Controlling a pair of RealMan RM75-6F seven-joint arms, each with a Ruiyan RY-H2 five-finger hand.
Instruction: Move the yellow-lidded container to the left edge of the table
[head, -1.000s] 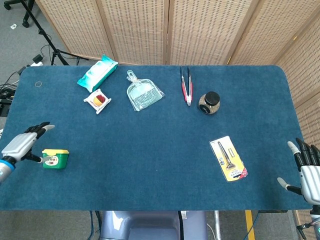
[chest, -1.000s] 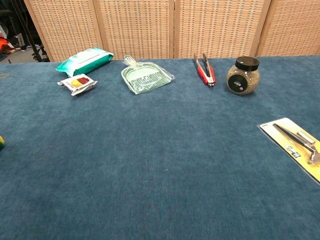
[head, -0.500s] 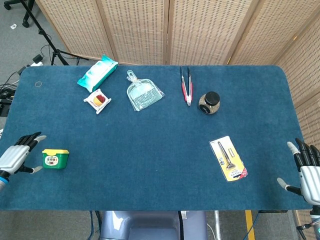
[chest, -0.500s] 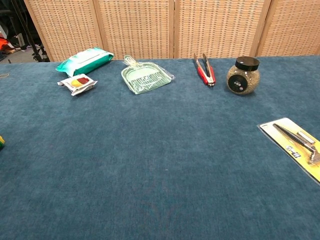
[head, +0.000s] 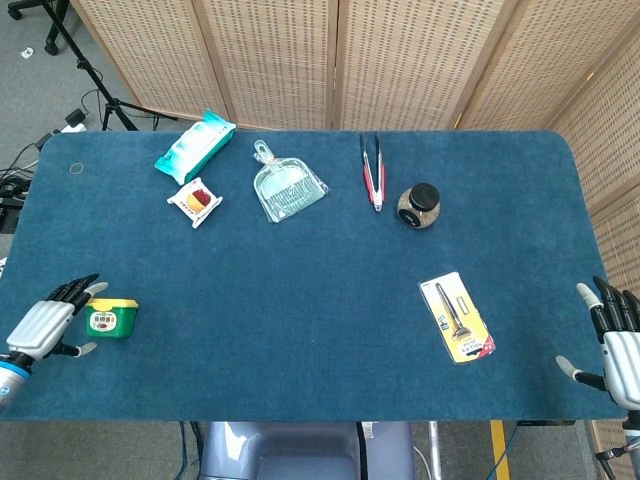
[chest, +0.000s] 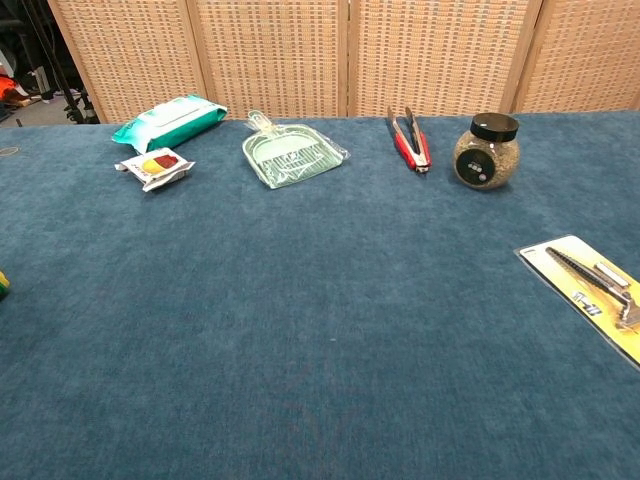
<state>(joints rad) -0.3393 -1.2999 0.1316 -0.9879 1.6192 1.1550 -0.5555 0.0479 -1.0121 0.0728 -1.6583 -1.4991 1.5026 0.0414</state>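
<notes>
Overhead: yellow-lidded container (head: 111, 317) near left edge of blue worktop (head: 300, 330); left robot hand (head: 48, 322) just beside it, fingers spread, holding nothing. Right robot hand (head: 614, 338) at right edge, fingers apart, empty. Chest view: only sliver of container at left border; neither hand visible.

Two cameras on the robot, one high and one low, both facing the far screen.

The head view looks steeply down from above the near edge and takes in the whole blue table (head: 300, 330), with both hands at its near corners. The chest view sits low and closer, looking obliquely down across the cloth toward the woven screen (chest: 280, 50). Both views share the far row: wipes pack (head: 194, 145) (chest: 168, 120), dustpan (head: 286, 187) (chest: 291, 157), tongs (head: 373, 171) (chest: 408, 139), jar (head: 418, 206) (chest: 486, 152).
</notes>
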